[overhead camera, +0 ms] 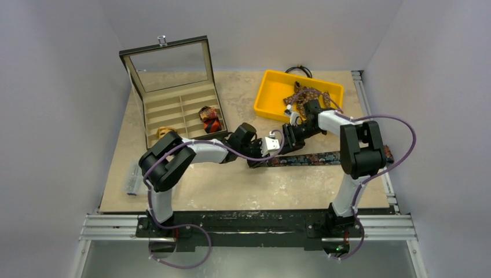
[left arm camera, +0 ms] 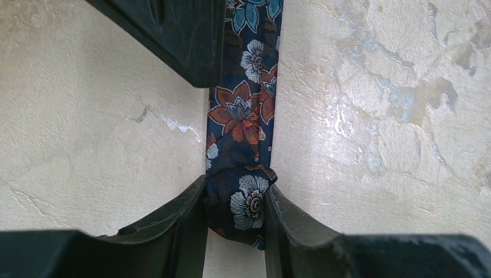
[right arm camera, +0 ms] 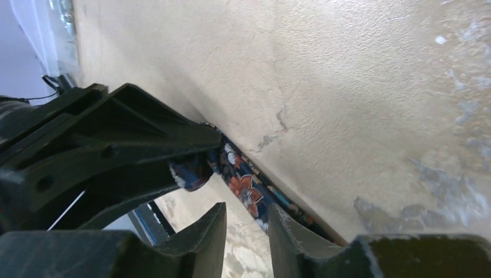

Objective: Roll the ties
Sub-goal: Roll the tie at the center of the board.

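A dark navy floral tie (overhead camera: 324, 158) lies flat across the table's middle right. My left gripper (overhead camera: 257, 161) is shut on its folded left end, seen between the fingers in the left wrist view (left arm camera: 246, 202). My right gripper (overhead camera: 288, 139) hangs just above the strip beside the left one, jaws slightly apart and empty. In the right wrist view the tie (right arm camera: 243, 188) runs past my right gripper's (right arm camera: 246, 223) fingertip. Brown dotted ties (overhead camera: 307, 95) lie in the yellow bin (overhead camera: 269, 104). A red-orange coil (overhead camera: 209, 119) and a tan coil (overhead camera: 165, 132) sit in the box.
The open compartment box (overhead camera: 173, 107) with its glass lid up stands at the back left. A thin black cable loop (overhead camera: 298, 70) lies behind the bin. A clear plastic piece (overhead camera: 132, 179) lies near the table's left edge.
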